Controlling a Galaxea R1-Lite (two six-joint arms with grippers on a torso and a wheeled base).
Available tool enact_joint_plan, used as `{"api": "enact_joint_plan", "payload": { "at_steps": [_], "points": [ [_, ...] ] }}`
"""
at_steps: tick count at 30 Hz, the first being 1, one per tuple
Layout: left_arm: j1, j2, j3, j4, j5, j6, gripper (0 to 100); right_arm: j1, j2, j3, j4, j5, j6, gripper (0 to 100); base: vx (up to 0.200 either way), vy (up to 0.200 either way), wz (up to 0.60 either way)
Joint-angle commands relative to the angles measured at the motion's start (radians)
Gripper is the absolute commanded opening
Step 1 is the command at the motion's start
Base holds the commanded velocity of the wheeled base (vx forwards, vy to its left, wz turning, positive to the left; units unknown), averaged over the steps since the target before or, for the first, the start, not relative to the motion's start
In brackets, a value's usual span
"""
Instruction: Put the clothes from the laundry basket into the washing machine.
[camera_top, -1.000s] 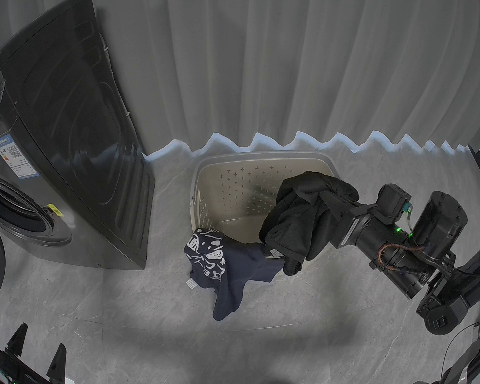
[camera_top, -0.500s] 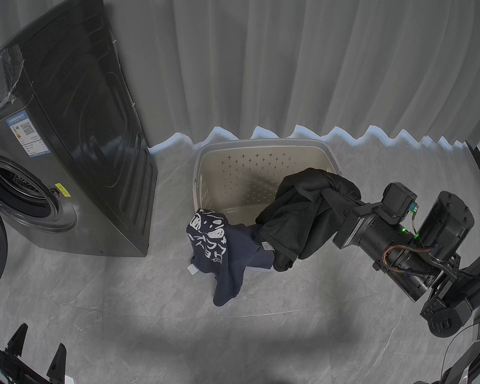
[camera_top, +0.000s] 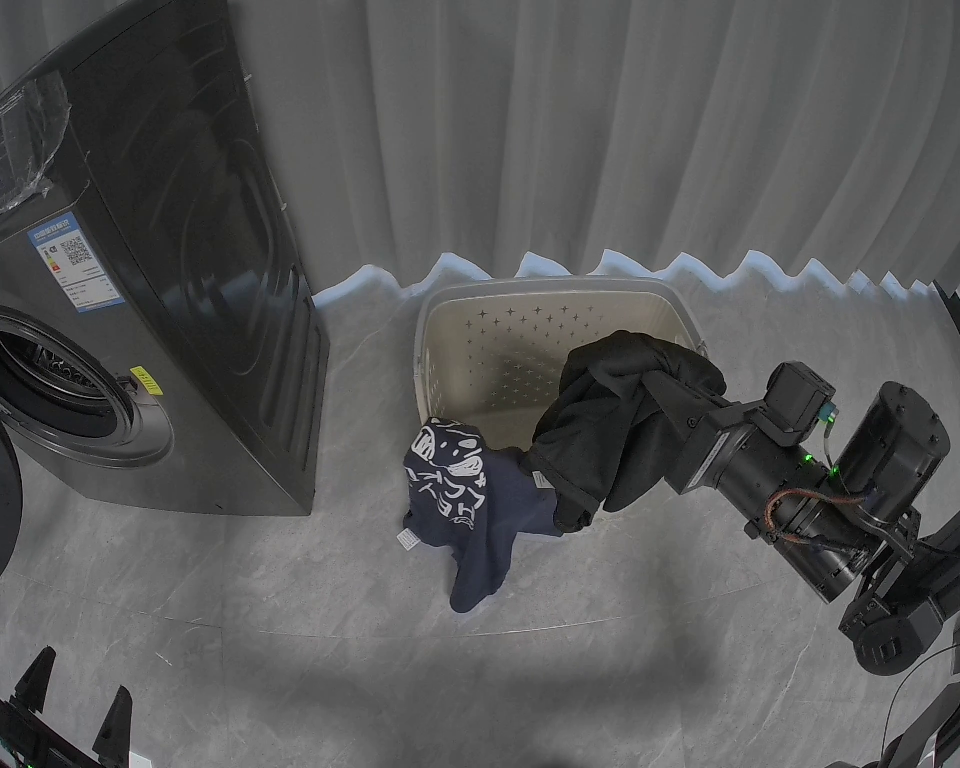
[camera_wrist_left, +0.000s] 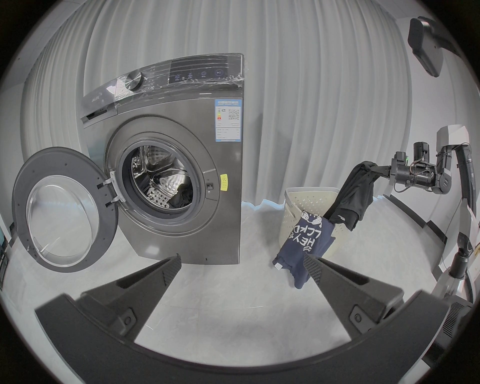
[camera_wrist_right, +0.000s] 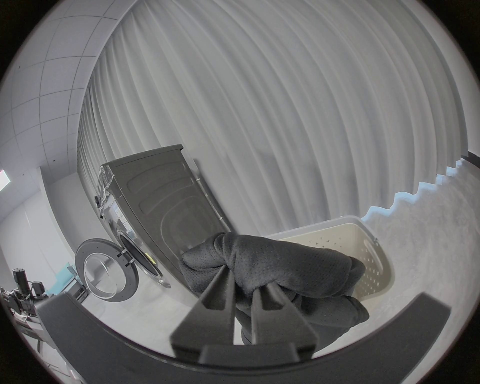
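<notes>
Washing machine, frame left, door open. Laundry basket, centre. Black garment, held above basket's right rim, clamped in right gripper. Navy shirt, draped over front rim. Left gripper, lower left, spread, empty. Step judged: carry; next, leftward to drum.

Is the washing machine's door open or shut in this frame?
Open. In the left wrist view the round door hangs swung out on its hinge beside the washing machine, leaving the drum exposed.

The right arm, at the head view's right, has black cylindrical segments, an orange cable loop and green lights. The left gripper has matte black wedge fingers, each with a screw hole.
</notes>
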Motion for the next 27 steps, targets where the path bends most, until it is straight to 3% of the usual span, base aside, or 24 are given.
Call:
{"api": "enact_joint_plan", "payload": {
  "at_steps": [1, 27],
  "points": [
    [0.000, -0.012, 0.013, -0.001, 0.001, -0.001, 100, 0.001, 0.004, 0.002, -0.001, 0.000, 0.000, 0, 0.000, 0.200, 0.00],
    [0.000, -0.012, 0.013, -0.001, 0.000, 0.001, 100, 0.011, 0.005, -0.006, -0.024, 0.000, 0.000, 0, 0.000, 0.200, 0.00]
  ]
}}
